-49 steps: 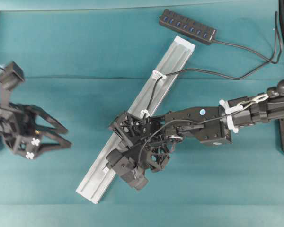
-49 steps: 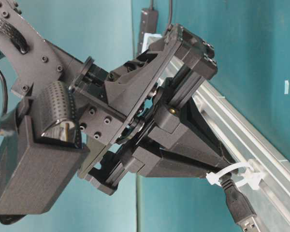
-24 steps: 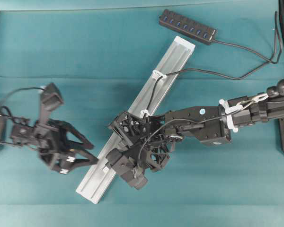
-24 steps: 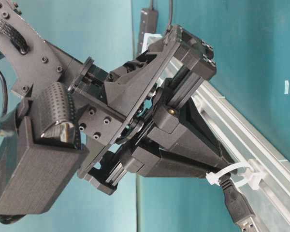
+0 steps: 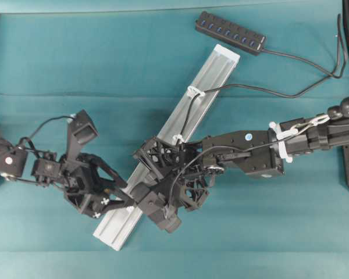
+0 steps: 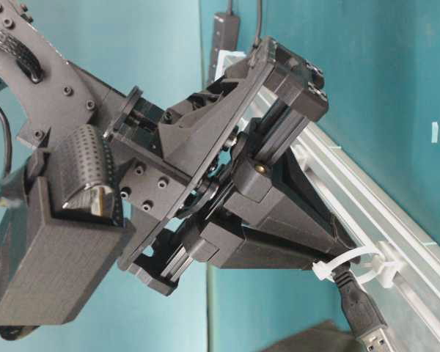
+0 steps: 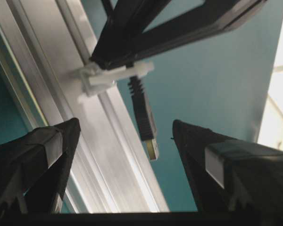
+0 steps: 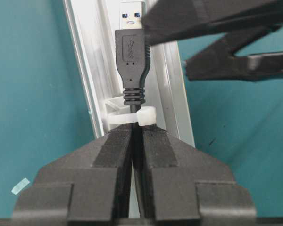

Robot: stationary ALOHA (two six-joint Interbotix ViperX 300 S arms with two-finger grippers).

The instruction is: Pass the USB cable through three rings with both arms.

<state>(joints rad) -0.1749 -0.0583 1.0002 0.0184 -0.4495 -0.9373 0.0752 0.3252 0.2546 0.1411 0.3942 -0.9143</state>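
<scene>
- Holding the USB cable tight just behind its plug with the right gripper, fingers squeezed shut on the cord, right over the rail.
- Poking the plug out through a white ring on the rail, tip pointing toward the rail's low end.
- Threaded already through the top ring and the middle ring higher up the rail, going by the overhead view.
- Probably at the last of the three rings now, though hard to be sure with the right arm covering that bit of the rail.
- Reaching in with the left gripper near the rail's low end, fingers spread wide, one on each side of the plug, touching nothing yet.
- Left to do, by the look of it: grab the plug with the left gripper, let go with the right one, then pull more cord along the rail.
- Changed from a second ago: left arm swung in from far out beside the rail right up to its low end, fingers just as wide as before.
- Not changed: right gripper and plug, same spot on the rail.
</scene>
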